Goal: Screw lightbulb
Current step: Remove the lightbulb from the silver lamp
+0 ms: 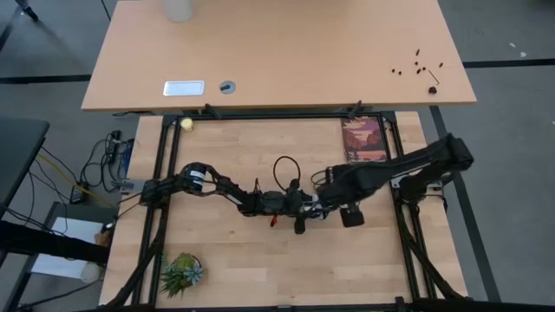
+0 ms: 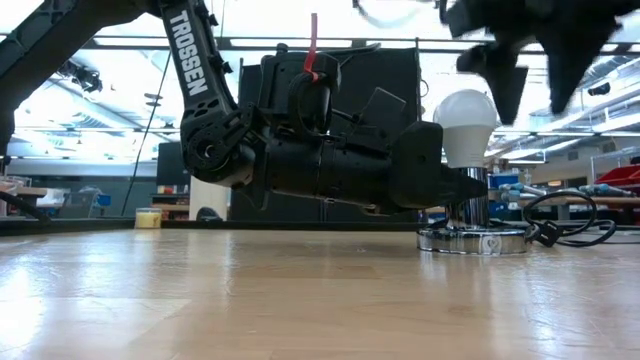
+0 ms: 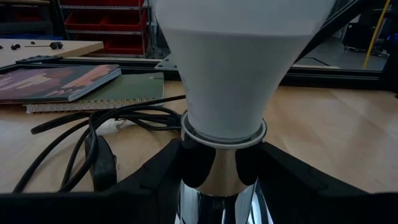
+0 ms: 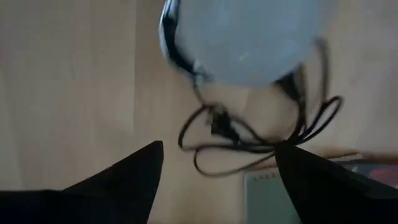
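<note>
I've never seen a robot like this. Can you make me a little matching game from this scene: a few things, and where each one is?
Things:
1. lightbulb
2. left gripper
3. right gripper
4. notebook

Places:
A. open, above the bulb
B. at the table's far edge
C. upright in the socket
D. around the socket's stem

Pairs: 1-C, 2-D, 3-A, 4-B

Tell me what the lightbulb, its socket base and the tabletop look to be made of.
Lightbulb: matte white, likely frosted plastic or glass; no glare.
Socket base: polished metal, apparently chrome; mirror-like reflections.
Tabletop: light wood, butcher-block style; visible grain and plank seams, slight sheen.
</note>
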Robot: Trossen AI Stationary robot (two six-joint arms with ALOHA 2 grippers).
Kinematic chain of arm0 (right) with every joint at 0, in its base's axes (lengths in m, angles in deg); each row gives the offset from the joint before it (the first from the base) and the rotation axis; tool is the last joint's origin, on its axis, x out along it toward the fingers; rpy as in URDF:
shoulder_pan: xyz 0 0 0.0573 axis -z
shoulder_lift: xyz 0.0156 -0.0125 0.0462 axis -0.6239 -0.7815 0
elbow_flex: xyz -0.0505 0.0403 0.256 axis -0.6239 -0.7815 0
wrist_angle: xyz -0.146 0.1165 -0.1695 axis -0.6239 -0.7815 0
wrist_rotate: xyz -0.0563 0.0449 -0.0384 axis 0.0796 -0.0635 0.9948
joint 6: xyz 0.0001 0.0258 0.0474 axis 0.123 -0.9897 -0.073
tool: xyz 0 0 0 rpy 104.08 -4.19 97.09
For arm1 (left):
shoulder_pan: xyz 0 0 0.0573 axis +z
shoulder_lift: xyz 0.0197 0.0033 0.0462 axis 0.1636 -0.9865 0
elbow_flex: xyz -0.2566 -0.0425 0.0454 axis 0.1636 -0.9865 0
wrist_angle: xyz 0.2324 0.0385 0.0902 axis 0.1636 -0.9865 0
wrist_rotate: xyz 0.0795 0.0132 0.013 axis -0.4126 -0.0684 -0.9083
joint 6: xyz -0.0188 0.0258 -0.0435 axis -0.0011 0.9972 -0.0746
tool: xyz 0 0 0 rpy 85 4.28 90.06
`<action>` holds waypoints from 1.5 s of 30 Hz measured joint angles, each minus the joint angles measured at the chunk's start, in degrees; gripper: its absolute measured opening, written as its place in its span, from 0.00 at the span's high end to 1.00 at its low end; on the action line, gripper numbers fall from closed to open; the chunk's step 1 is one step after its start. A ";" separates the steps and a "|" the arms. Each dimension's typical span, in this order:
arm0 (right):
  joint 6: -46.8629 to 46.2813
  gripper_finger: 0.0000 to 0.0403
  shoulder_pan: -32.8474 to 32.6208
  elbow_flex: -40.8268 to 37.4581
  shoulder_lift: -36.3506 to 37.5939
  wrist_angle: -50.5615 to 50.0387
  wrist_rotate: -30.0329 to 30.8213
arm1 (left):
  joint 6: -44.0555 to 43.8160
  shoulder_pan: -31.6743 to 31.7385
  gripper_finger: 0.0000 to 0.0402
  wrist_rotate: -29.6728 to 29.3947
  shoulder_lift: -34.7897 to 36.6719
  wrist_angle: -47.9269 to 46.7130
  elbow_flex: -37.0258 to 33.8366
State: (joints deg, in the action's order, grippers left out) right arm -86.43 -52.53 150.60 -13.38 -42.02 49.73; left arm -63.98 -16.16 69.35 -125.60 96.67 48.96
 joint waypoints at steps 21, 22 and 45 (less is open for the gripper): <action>-53.70 0.31 -24.61 -33.11 9.63 44.05 41.38 | 0.09 -0.11 0.53 0.31 0.04 -0.20 0.02; -52.62 0.31 -24.36 -34.72 9.61 47.54 41.34 | 0.09 -0.11 0.53 0.28 0.04 -0.22 0.02; -39.38 0.33 -19.49 -43.36 14.07 57.53 45.13 | 0.04 -0.15 0.53 -0.04 0.13 -0.85 0.04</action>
State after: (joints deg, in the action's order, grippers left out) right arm -125.81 -72.03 107.24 0.69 15.51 94.86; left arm -63.94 -16.31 69.31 -125.46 95.81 49.01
